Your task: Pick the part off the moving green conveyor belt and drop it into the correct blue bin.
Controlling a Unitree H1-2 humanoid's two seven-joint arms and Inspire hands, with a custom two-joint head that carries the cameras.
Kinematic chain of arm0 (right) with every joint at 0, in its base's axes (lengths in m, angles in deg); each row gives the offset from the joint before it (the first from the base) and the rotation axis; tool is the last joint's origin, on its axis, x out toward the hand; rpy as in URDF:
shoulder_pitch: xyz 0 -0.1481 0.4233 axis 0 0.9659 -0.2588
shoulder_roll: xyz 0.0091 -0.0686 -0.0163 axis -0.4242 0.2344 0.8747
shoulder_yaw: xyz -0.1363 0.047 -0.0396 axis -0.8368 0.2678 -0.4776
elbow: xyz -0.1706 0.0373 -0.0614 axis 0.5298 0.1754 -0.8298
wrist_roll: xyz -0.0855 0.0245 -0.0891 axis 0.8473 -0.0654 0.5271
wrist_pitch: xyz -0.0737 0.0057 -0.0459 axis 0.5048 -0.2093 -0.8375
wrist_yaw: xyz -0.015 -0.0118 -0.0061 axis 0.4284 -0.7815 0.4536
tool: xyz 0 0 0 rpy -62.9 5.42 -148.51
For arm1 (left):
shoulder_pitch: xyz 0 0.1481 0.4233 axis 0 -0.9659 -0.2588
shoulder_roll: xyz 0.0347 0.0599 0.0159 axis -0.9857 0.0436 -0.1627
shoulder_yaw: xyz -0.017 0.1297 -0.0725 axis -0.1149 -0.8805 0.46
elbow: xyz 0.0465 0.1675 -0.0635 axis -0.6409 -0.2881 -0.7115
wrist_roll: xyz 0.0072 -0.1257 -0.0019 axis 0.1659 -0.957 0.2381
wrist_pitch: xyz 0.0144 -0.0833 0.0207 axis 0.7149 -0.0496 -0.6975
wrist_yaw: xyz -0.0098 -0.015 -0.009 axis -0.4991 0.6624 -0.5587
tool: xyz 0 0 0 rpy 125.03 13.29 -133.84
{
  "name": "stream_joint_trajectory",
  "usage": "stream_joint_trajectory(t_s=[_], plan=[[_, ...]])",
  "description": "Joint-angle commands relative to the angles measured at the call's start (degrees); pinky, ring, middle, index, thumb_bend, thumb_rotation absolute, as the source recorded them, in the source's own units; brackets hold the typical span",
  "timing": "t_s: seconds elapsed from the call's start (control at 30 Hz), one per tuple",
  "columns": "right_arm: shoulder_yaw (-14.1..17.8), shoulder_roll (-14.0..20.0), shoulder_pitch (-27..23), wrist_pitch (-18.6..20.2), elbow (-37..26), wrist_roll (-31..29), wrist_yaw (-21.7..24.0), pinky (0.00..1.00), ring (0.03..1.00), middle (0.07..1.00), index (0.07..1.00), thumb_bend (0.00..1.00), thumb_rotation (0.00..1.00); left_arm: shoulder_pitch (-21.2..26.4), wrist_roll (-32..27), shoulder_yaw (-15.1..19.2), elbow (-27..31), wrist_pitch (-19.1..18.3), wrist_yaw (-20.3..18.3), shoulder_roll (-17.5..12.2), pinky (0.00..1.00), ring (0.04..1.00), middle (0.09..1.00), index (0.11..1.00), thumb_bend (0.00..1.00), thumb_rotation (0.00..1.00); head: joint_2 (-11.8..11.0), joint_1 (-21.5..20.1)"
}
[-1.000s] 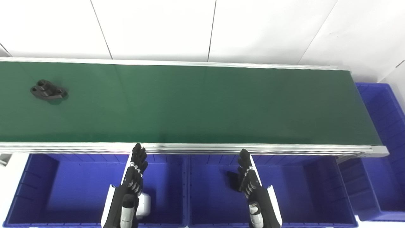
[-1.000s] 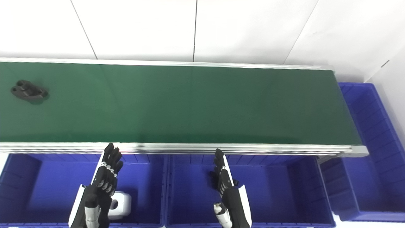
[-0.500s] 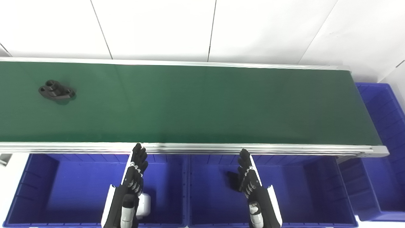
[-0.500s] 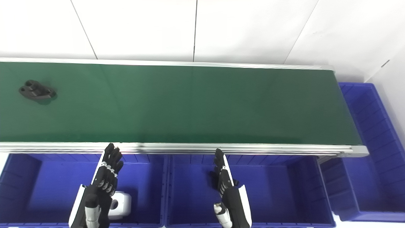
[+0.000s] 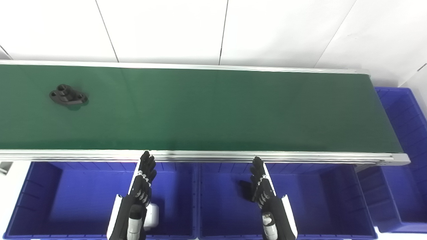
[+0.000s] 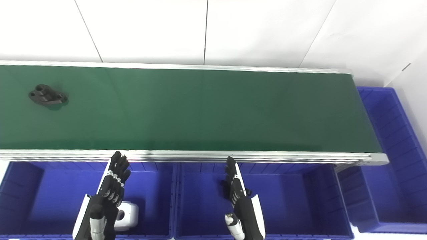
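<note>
A black flat part (image 5: 68, 96) with round holes lies on the green conveyor belt (image 5: 213, 110) near its left end, toward the far side. My left hand (image 5: 142, 186) hovers open over the left blue bin (image 5: 66, 200), fingers stretched toward the belt's near rail. Over the middle blue bin (image 5: 313, 203) my right hand (image 5: 262, 188) is open too, fingers straight. Both hands are empty and stay on the near side of the belt, far from the part.
A white part (image 6: 128, 215) lies in the left bin, partly hidden under my left hand. A third blue bin (image 5: 405, 140) stands past the belt's right end. An aluminium rail (image 5: 213, 156) edges the belt's near side. White wall panels rise behind.
The black part has ridden the belt to the right. Both hands have stayed where they were.
</note>
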Motion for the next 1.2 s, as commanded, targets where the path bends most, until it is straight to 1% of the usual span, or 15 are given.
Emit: stream_joint_trajectory(t_s=[0.0,0.57,0.87,1.0,1.03,1.07,1.1,1.13,1.17], plan=[[0.0,-0.3,0.2,-0.4,-1.0,0.2,0.4,0.98,0.989,1.000,1.000,1.00,1.00,-0.3,-0.5,-0.4,0.9,1.5,-0.3,-0.2,1.00,1.000,1.000,1.000,0.83,1.00,0.0,0.1],[0.1,-0.3,0.0,-0.7,-0.7,0.1,0.4,0.99,0.988,1.000,1.000,1.00,1.00,-0.1,-0.7,-0.5,0.6,1.7,-0.4,-0.2,1.00,1.000,1.000,1.000,0.84,1.00,-0.3,0.1],[0.2,-0.4,0.1,-0.8,-0.7,0.5,0.2,0.99,0.985,1.000,1.000,1.00,1.00,-0.1,-0.7,-0.4,0.3,2.0,-0.3,-0.2,1.00,1.000,1.000,1.000,0.82,1.00,-0.3,0.1],[0.3,-0.2,0.1,-1.5,0.0,0.0,0.3,1.00,0.985,1.000,1.000,1.00,1.00,-0.2,-0.1,-0.5,-0.4,2.8,-0.1,0.0,1.00,1.000,1.000,1.000,0.82,1.00,-1.8,1.0],[0.4,-0.1,0.0,-2.0,0.4,-0.4,0.4,1.00,0.986,1.000,1.000,1.00,1.00,-0.3,0.2,-0.6,-0.5,2.9,-0.1,0.2,1.00,1.000,1.000,1.000,0.83,1.00,-2.6,1.6],[0.5,0.2,-0.1,-2.7,1.1,-0.9,0.5,1.00,0.989,1.000,1.000,1.00,1.00,-0.4,0.5,-0.7,-0.9,3.2,0.0,0.3,1.00,1.000,1.000,1.000,0.83,1.00,-4.2,3.1],[0.6,0.2,-0.1,-3.2,1.6,-1.2,0.5,1.00,0.989,1.000,1.000,1.00,1.00,-0.5,0.5,-0.8,-1.2,3.4,0.0,0.4,1.00,1.000,1.000,1.000,0.83,1.00,-4.2,3.1],[0.9,0.4,-0.2,-3.9,2.3,-1.5,0.4,1.00,0.989,1.000,1.000,1.00,1.00,-0.5,0.5,-0.9,-1.7,3.7,0.0,0.6,1.00,1.000,1.000,1.000,0.83,1.00,-5.9,4.8],[1.0,0.4,-0.2,-4.3,2.8,-1.7,0.4,1.00,0.989,1.000,1.000,1.00,1.00,-0.5,0.5,-1.1,-2.1,4.0,0.0,0.7,1.00,1.000,1.000,1.000,0.82,1.00,-5.9,4.8]])
